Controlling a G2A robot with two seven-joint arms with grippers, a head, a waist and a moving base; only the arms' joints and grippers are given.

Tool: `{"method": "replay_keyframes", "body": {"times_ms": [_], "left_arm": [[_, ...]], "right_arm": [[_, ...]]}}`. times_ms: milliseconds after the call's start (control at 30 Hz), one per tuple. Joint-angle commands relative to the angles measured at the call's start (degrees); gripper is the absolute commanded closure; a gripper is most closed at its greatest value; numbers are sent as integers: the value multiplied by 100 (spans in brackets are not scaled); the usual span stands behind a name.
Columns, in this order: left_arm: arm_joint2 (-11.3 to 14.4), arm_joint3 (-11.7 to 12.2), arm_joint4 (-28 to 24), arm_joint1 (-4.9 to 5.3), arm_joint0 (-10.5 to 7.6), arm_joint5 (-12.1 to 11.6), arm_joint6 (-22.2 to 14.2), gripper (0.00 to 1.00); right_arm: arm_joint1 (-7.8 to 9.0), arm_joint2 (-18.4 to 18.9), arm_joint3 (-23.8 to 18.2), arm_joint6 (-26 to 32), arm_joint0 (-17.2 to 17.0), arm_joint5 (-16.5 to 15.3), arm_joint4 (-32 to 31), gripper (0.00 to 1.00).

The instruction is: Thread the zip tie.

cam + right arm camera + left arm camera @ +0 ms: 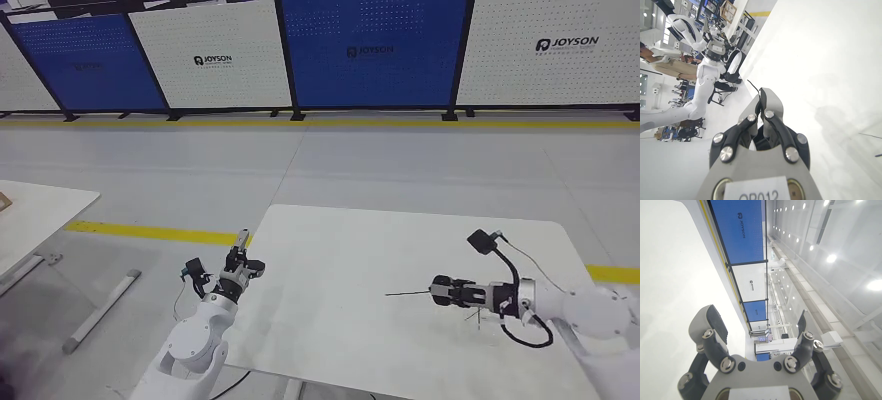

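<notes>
Smooth white table [380, 320], thin black zip tie [753, 86]

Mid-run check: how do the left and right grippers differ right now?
The left gripper is open and empty; the right gripper is shut on the zip tie, which sticks out past its tips. The left gripper sits at the table's left edge; the right gripper is over its right part. The left gripper points at the far wall, the right gripper across the table. Both are the same build.
</notes>
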Motion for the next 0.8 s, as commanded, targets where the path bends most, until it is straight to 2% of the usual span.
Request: {"method": "replay_keyframes", "body": {"times_ms": [0, 233, 333, 367, 400, 467, 533, 600, 700, 733, 767], "left_arm": [[0, 0, 0, 0, 0, 0, 0, 0], [0, 0, 0, 0, 0, 0, 0, 0], [0, 0, 0, 0, 0, 0, 0, 0], [8, -2, -3, -2, -11, -3, -10, 0], [12, -40, -31, -7, -19, 16, -30, 0], [-12, -179, -134, -10, 10, 94, -127, 0], [-86, -410, -264, -4, 77, 288, -310, 0], [-152, -629, -314, 13, 128, 609, -517, 0], [-203, -994, -479, 32, 129, 1246, -797, 0], [-186, -1111, -446, 45, 90, 1543, -898, 0], [-149, -1180, -521, 46, 48, 1738, -962, 0]], "right_arm": [[1, 6, -2, 2, -4, 1, 3, 100], [1, 6, -2, 2, -4, 1, 3, 100], [-10, 18, 50, -284, -52, -45, -70, 100], [-16, 41, 58, -439, -55, -136, -113, 100], [-26, 60, 66, -562, -71, -355, -51, 100], [-34, 84, 85, -701, -48, -626, -147, 100], [-49, 39, -17, -900, -27, -891, -456, 100], [-66, -28, -83, -1023, -11, -994, -698, 100], [-103, -191, -188, -1145, 76, -1060, -1198, 100], [-120, -274, -226, -1195, 106, -1089, -1410, 100], [-134, -338, -238, -1217, 128, -1112, -1556, 100]]}}
